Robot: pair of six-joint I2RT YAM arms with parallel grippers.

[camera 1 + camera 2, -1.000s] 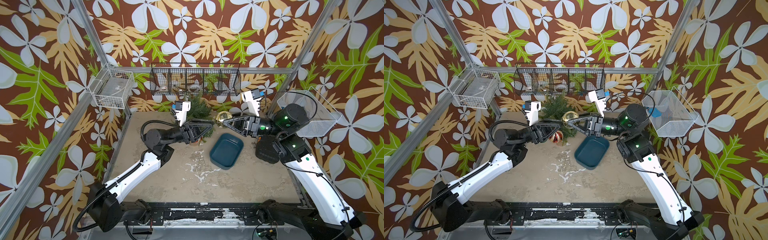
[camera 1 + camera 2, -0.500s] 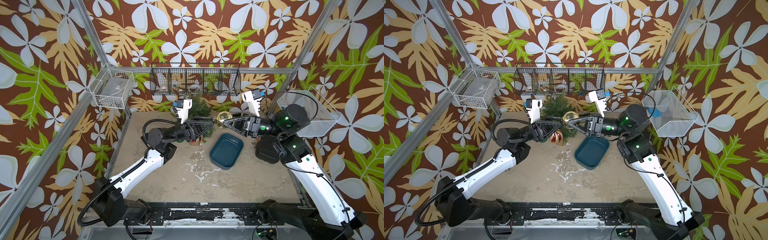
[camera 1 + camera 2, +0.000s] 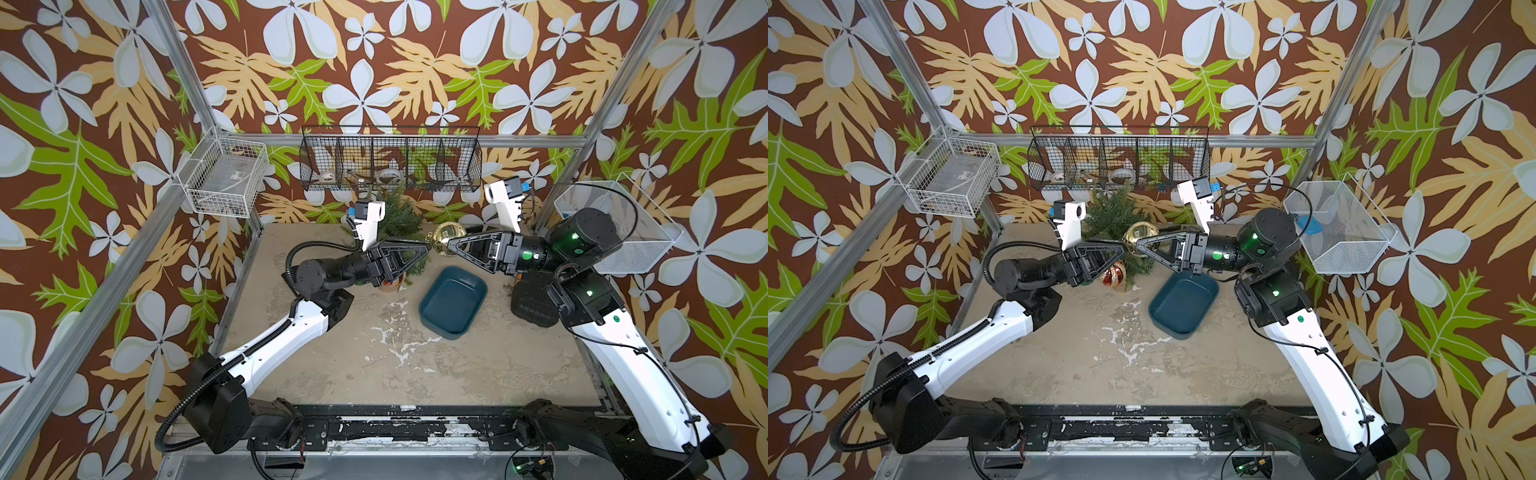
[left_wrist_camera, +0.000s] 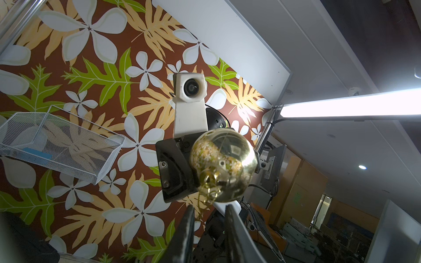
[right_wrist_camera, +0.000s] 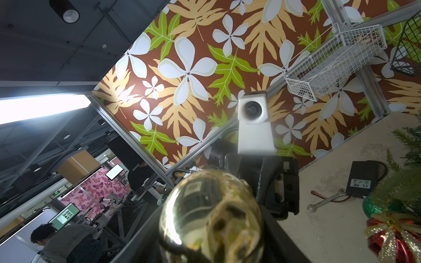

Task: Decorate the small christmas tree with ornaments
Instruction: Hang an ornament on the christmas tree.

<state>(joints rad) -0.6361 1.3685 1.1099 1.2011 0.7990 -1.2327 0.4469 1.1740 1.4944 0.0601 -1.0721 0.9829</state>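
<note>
One tree (image 3: 401, 216) stands at the counter's (image 3: 457, 374) back edge. I count three baubles. The red one (image 3: 1114, 274) and the green one (image 5: 370, 208) sit low by its foot. My right tool (image 3: 451, 246) is clamped on the gold one (image 3: 441, 242), just beside the tree. My left tool (image 3: 427, 249) meets it tip to tip, jaws a narrow gap apart, with the gold loop (image 4: 201, 209) hanging between them. One blue tray (image 3: 453, 299) lies near the tree, with open counter toward the near edge.

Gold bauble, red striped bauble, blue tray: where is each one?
gold bauble (image 3: 441, 235), in a top view, on its round body
red striped bauble (image 3: 1115, 275), in a top view, on its visible side
blue tray (image 3: 453, 297), in a top view, on its bare floor
</note>
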